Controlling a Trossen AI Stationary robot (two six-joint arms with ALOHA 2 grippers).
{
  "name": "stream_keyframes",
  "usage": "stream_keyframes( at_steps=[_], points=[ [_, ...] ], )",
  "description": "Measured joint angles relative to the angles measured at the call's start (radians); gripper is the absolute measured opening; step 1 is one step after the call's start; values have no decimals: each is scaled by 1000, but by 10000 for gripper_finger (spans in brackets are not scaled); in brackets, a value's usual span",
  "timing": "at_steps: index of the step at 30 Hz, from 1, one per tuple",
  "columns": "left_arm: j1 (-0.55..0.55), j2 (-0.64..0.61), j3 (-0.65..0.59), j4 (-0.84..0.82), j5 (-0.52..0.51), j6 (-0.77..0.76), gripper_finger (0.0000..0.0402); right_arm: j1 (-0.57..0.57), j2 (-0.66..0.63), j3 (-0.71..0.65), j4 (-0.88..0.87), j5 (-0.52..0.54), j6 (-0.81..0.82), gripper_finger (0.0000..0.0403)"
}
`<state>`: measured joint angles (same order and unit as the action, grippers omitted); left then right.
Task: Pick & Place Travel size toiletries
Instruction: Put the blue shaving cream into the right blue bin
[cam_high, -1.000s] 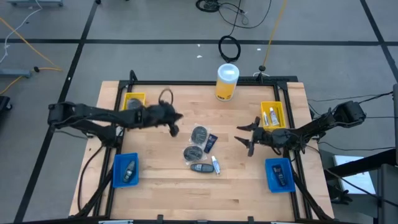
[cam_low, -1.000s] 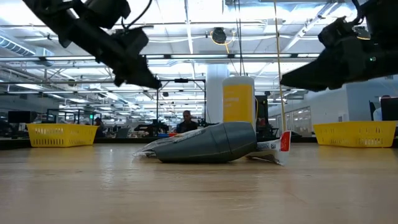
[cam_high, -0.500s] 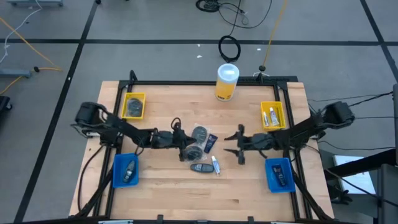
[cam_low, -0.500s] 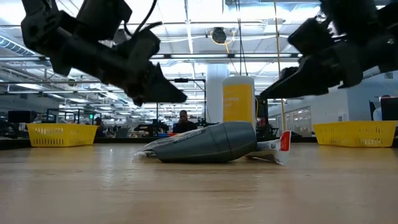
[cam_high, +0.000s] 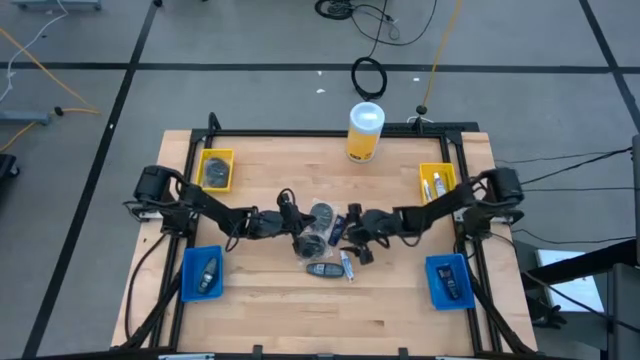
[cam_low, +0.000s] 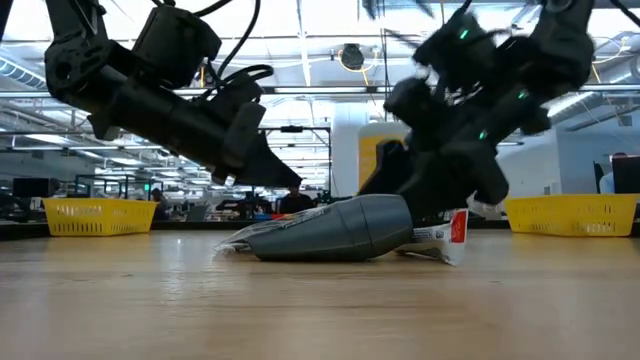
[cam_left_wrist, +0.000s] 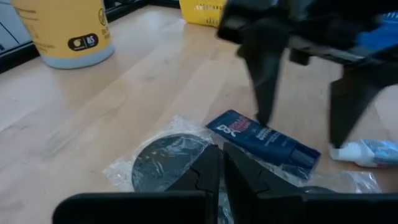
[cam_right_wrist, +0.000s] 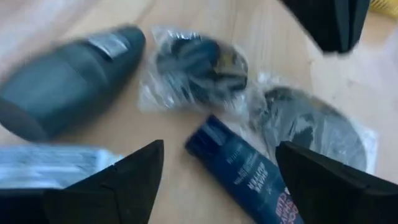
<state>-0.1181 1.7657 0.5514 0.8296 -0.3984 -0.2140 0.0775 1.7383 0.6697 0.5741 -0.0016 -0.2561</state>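
A small pile lies at the table's middle: two dark discs in clear wrap (cam_high: 322, 213) (cam_high: 311, 241), a dark blue sachet (cam_high: 340, 228), a dark grey bottle (cam_high: 322, 268) and a white tube (cam_high: 347, 265). My left gripper (cam_high: 300, 228) is shut and hovers just left of the discs; in its wrist view its tips (cam_left_wrist: 219, 168) hang over one disc (cam_left_wrist: 165, 162). My right gripper (cam_high: 358, 240) is open. Its fingers stand on either side of the sachet (cam_right_wrist: 242, 168), slanting down toward the table's left, beside the tube (cam_left_wrist: 373, 151). I cannot tell whether they touch it.
The tall yellow container with a white lid (cam_high: 365, 130) stands at the far edge. Yellow bins (cam_high: 215, 168) (cam_high: 437, 183) sit at the far left and far right, blue bins (cam_high: 203, 272) (cam_high: 447, 278) at the near left and near right, each holding items. Bare wood lies near the front.
My right gripper has travelled from the right side toward the table's left and down, staying open, and now straddles the sachet. My left gripper has moved from farther back toward the near edge and right, lowering over the discs. The pile has not moved.
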Motion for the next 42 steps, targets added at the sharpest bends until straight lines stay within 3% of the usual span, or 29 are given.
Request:
stream_keyframes(
  at_steps=[9, 13, 19, 23, 28, 36, 42],
  points=[
    [1, 0, 0, -9, 0, 2, 21, -146, 75, 1, 3, -207, -8, 295],
    [1, 0, 0, -10, 0, 2, 21, -156, 91, 3, -31, -220, 52, 286],
    [1, 0, 0, -10, 0, 2, 21, -115, -46, 1, -241, -305, 215, 279],
    [0, 0, 0, -13, 1, 2, 21, -55, -160, -4, -337, -243, 217, 279],
    [0, -1, 0, -13, 0, 2, 21, 13, -204, -39, -255, -102, 161, 278],
    [0, -1, 0, -13, 0, 1, 21, 29, -131, -80, -130, -2, 208, 279],
    [0, -1, 1, -15, 0, 1, 21, 23, -1, -79, 12, 0, 199, 279]
  ],
)
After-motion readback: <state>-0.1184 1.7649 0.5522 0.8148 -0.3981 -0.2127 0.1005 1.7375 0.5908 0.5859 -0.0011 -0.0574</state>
